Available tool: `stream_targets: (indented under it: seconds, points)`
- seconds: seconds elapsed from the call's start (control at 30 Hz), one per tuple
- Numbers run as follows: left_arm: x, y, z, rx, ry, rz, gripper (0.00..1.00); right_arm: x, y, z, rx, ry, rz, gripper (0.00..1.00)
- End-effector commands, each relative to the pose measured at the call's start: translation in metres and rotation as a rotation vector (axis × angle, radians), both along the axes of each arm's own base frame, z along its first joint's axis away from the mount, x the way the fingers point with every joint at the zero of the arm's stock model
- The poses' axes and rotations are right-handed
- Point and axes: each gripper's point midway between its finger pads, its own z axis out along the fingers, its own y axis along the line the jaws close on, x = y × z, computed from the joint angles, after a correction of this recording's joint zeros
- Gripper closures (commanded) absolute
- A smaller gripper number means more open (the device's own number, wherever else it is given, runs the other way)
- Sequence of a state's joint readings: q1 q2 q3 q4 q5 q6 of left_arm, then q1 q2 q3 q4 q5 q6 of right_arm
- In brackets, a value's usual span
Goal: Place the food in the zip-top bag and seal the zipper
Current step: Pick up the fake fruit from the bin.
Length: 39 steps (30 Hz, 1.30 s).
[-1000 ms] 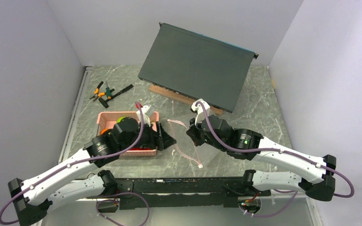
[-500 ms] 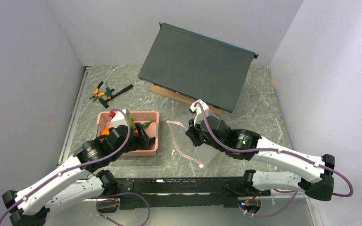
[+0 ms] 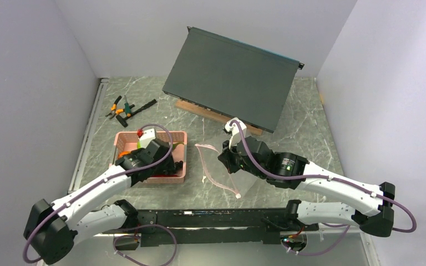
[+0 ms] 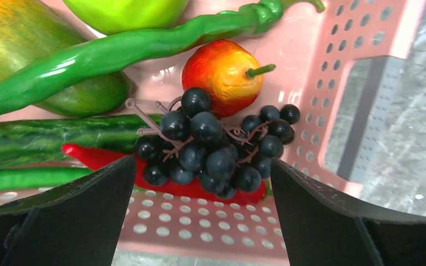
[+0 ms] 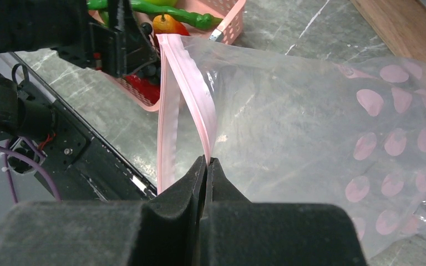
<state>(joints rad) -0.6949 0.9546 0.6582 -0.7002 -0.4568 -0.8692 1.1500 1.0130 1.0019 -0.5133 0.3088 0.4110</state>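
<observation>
The food, small plastic toy produce (image 4: 116,52), is lying in the pink slotted plastic basket (image 4: 360,33). I am hovering my left pincer (image 4: 201,163), spread wide, over the bunch of dark toy grapes (image 4: 211,144). I am aiming to close low around the cluster's middle, clear of the red chilli (image 4: 89,155) beneath. My right pincer (image 5: 206,163) is pinching the pale-pink zipper (image 5: 191,94) of the clear zip-top bag (image 5: 288,111), lifting its mouth off the table (image 3: 310,127) near the basket.
</observation>
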Motion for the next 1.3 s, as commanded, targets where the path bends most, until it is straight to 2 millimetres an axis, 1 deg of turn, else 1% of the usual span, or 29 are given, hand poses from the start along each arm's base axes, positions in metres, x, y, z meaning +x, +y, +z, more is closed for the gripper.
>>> stream_targets:
  seconds: [0.0,0.1,0.2,0.23,0.27,0.3,0.37,0.4,0.47,0.57,0.67,0.73,0.83,0.9,1.03,1.17,1.27]
  points:
    - [0.017,-0.014,-0.012,-0.042,-0.004,-0.023,0.05,-0.001,0.005,0.014,0.059,-0.015,0.007,1.0]
    - [0.019,-0.014,-0.03,-0.022,0.041,-0.017,0.09,-0.001,0.004,0.013,0.061,-0.014,0.002,1.0]
    - [0.019,-0.015,-0.041,-0.013,0.075,-0.019,0.21,-0.001,0.005,0.015,0.067,-0.012,0.002,1.0]
    - [0.018,-0.016,-0.043,-0.02,0.08,-0.027,0.31,-0.001,0.006,0.014,0.067,-0.012,0.002,1.0]
    - [0.019,-0.018,-0.041,-0.028,0.073,-0.034,0.36,-0.001,0.006,0.014,0.067,-0.011,0.002,1.0]
    - [0.019,-0.019,-0.039,-0.035,0.067,-0.042,0.45,0.0,0.007,0.014,0.066,-0.01,0.003,1.0]
    - [0.02,-0.02,-0.028,-0.049,0.034,-0.056,0.6,0.0,0.008,0.014,0.065,-0.007,0.005,1.0]
    - [0.02,-0.019,-0.021,-0.056,0.014,-0.064,0.66,0.0,0.008,0.013,0.065,-0.005,0.004,1.0]
    - [0.021,-0.018,-0.006,-0.067,-0.032,-0.081,0.83,0.0,0.009,0.013,0.065,-0.006,0.005,1.0]
    - [0.017,-0.016,0.017,-0.091,-0.085,-0.104,0.92,0.001,0.009,0.014,0.062,-0.01,0.004,1.0]
    - [0.01,-0.013,0.041,-0.117,-0.12,-0.129,1.0,0.002,0.011,0.014,0.061,-0.012,0.004,1.0]
    - [0.003,-0.013,0.059,-0.147,-0.153,-0.164,1.0,0.002,0.014,0.014,0.064,-0.01,0.006,1.0]
    - [-0.009,-0.019,0.089,-0.222,-0.208,-0.225,1.0,0.002,0.017,0.014,0.07,0.0,0.007,1.0]
    - [-0.019,-0.026,0.111,-0.291,-0.25,-0.284,1.0,0.002,0.019,0.015,0.081,0.005,0.004,1.0]
    - [-0.038,-0.036,0.162,-0.407,-0.375,-0.407,1.0,0.001,0.024,0.017,0.114,0.032,-0.001,1.0]
    - [-0.058,-0.042,0.22,-0.506,-0.516,-0.514,1.0,-0.001,0.033,0.02,0.159,0.065,-0.002,1.0]
    - [-0.072,-0.049,0.253,-0.577,-0.588,-0.601,1.0,-0.001,0.038,0.024,0.191,0.093,-0.017,1.0]
